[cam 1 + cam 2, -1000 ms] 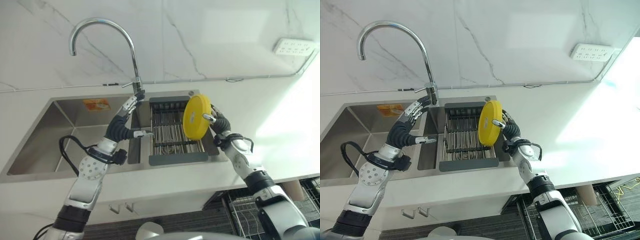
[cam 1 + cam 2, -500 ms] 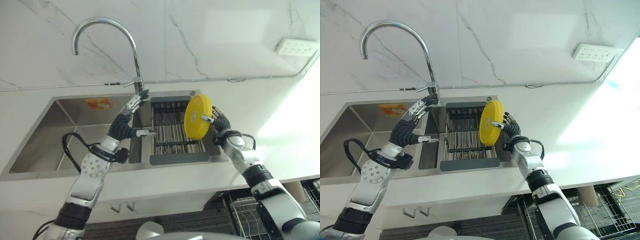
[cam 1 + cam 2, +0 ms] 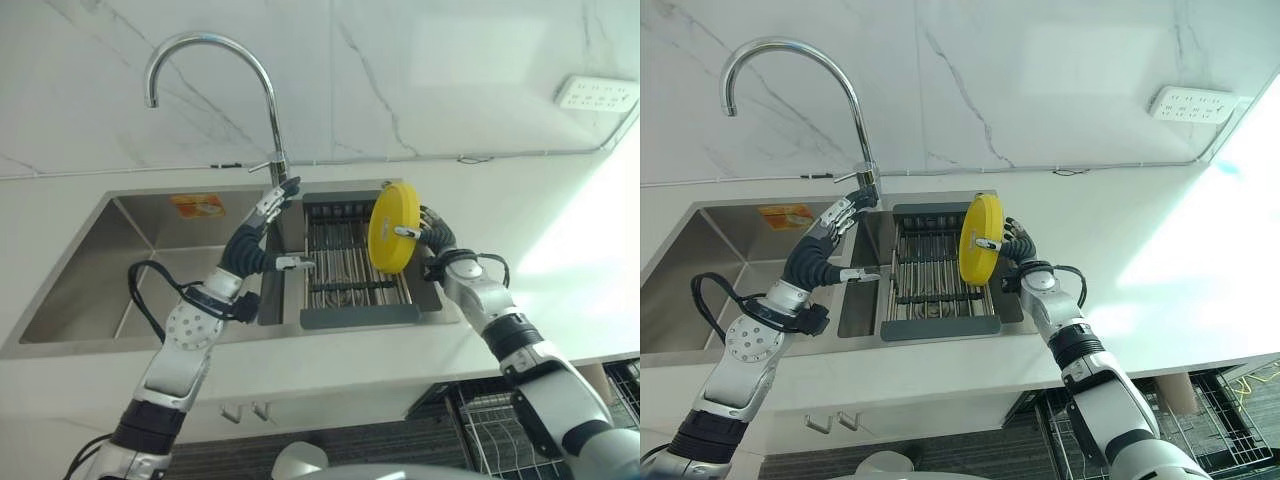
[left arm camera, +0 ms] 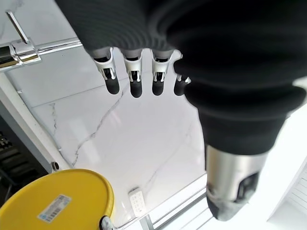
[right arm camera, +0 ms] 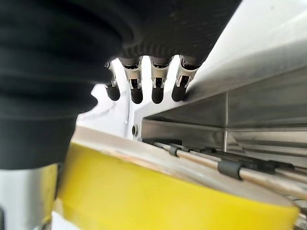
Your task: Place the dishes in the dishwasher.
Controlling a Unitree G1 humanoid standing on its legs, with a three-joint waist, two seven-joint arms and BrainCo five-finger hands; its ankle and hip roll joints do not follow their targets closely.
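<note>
A round yellow plate (image 3: 392, 225) stands upright on edge over the dark drying rack (image 3: 340, 290) in the right part of the sink. My right hand (image 3: 441, 240) is open around the plate, thumb on its face and fingers (image 5: 144, 84) behind its rim. The right wrist view has the plate's yellow edge (image 5: 158, 196) close up, with the rack's bars beyond. My left hand (image 3: 256, 232) hovers open above the sink by the faucet base, fingers (image 4: 136, 84) straight and holding nothing. The left wrist view catches the plate (image 4: 57, 203) from the other side.
A tall chrome faucet (image 3: 268, 110) rises behind the sink. The steel basin (image 3: 90, 290) lies to the left of the rack. White counter surrounds it, with a wall outlet (image 3: 595, 93) at the far right. A wire dishwasher rack (image 3: 1205, 420) stands below the counter at lower right.
The right hand has turned the yellow plate more edge-on and drawn it slightly back over the rack. The left hand has barely moved.
</note>
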